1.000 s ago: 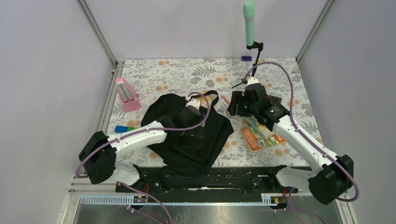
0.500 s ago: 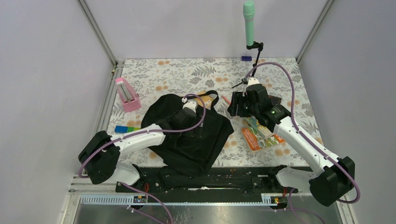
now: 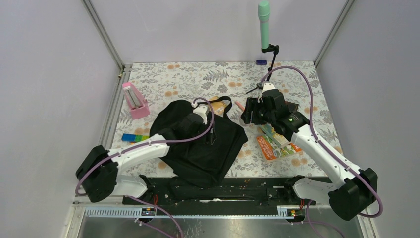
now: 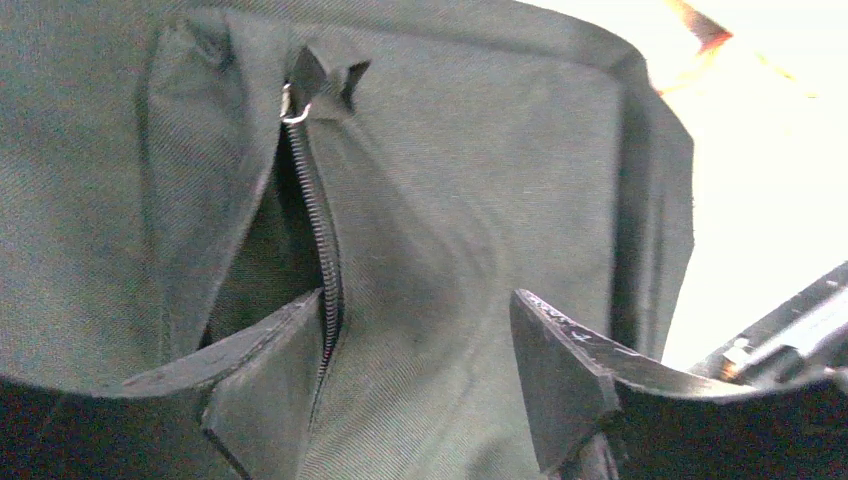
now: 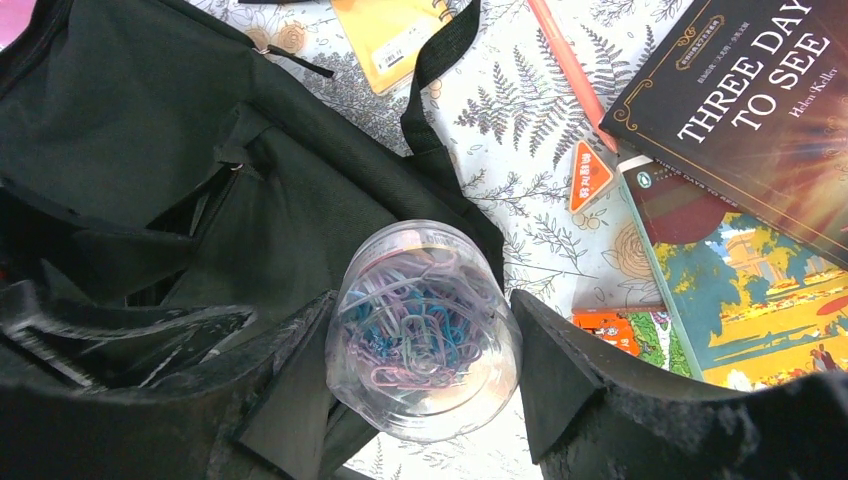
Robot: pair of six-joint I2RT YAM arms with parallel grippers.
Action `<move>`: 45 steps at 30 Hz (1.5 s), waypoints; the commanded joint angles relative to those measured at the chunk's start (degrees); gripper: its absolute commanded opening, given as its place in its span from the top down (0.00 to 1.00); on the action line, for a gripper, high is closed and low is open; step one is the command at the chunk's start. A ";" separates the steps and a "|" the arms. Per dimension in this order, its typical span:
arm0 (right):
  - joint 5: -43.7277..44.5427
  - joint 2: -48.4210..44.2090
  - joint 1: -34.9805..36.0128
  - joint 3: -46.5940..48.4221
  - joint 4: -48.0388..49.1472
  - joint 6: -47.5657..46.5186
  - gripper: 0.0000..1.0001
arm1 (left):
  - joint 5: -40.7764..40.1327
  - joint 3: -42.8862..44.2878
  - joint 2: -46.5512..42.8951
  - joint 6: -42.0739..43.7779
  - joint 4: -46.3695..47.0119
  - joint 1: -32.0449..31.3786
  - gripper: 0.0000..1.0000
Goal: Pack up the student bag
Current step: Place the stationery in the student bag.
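The student bag (image 3: 198,148), black and soft, lies in the middle of the table in front of the left arm. My left gripper (image 3: 210,131) is down on its front pocket. In the left wrist view the jaws (image 4: 415,295) stand apart on the bag fabric (image 4: 450,150). The left finger is at the open zip (image 4: 315,220) and the right finger rests on the cloth. My right gripper (image 5: 420,300) hovers beside the bag's right edge (image 5: 150,110), shut on a clear jar of coloured paper clips (image 5: 425,325).
A dark book titled "Three Days to See" (image 5: 740,110), picture books (image 3: 275,141) and an orange pen (image 5: 570,65) lie right of the bag, and a yellow notebook lies at its back edge. A pink holder (image 3: 134,100) and a coloured block (image 3: 132,137) lie left. A green microphone (image 3: 264,25) stands at the back.
The left arm has shifted slightly over the bag and its jaws have narrowed. The right gripper has barely moved and still holds the jar.
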 commanded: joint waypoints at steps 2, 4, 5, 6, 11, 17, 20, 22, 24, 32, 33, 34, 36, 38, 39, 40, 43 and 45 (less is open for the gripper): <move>-1.17 -2.21 -0.11 0.46 1.99 0.40 0.67 | 8.32 -0.58 -6.54 -1.09 2.61 0.04 0.37; -2.51 -2.26 -0.12 0.46 1.97 0.36 0.67 | 10.08 -1.14 -8.26 -0.99 2.65 0.04 0.38; -2.79 -2.23 -0.10 0.43 1.98 0.36 0.67 | 10.72 -1.44 -8.96 -0.88 2.66 0.04 0.38; -2.95 -2.15 -0.10 0.36 1.99 0.44 0.67 | 11.09 -1.71 -9.49 -0.77 2.48 0.04 0.38; -3.77 -1.83 -0.14 0.34 1.93 0.64 0.68 | 8.79 -2.06 -9.55 1.22 -1.19 0.06 0.38; -4.19 -2.64 -0.09 0.24 1.96 0.78 0.68 | 7.24 -2.98 -9.34 3.08 -2.24 0.04 0.38; -5.06 -2.63 -0.10 0.34 1.97 0.92 0.68 | 3.52 -3.14 -8.64 4.21 -2.98 0.05 0.38; -5.86 -2.56 -0.10 0.44 1.98 0.72 0.68 | 2.02 -3.46 -8.45 4.37 -2.81 0.09 0.38; -6.67 -2.62 -0.10 0.68 1.95 0.44 0.69 | 1.06 -3.47 -8.03 4.45 -2.86 0.04 0.38; -10.15 -2.29 0.47 1.74 2.32 0.00 0.71 | -0.98 -3.63 -7.87 4.04 -5.56 -0.32 0.47; -10.26 -2.04 0.89 1.89 2.61 -0.02 0.71 | -1.16 -3.79 -8.25 3.92 -6.09 -0.50 0.49; -10.38 -1.73 1.40 2.20 2.73 -0.02 0.71 | -1.12 -4.05 -8.69 3.62 -6.25 -0.70 0.51; -10.40 -0.70 3.16 2.86 3.53 0.34 0.72 | -0.40 -4.52 -9.45 2.83 -6.18 -1.23 0.56; -10.18 0.75 5.52 4.03 4.51 0.70 0.72 | 0.53 -4.93 -9.75 2.44 -6.29 -2.00 0.62; -10.03 1.79 7.46 4.98 4.95 0.82 0.72 | 0.72 -5.19 -9.86 2.26 -6.29 -2.42 0.66; -9.80 3.09 8.90 5.91 5.45 1.07 0.73 | 0.63 -5.59 -10.01 2.15 -6.21 -2.88 0.69; -10.10 7.53 12.80 8.25 8.94 2.86 0.76 | -0.26 -7.05 -11.11 1.86 -5.65 -3.59 0.85; -11.27 11.42 14.29 9.31 11.47 4.48 0.78 | -0.93 -8.00 -12.47 1.69 -5.04 -3.85 0.91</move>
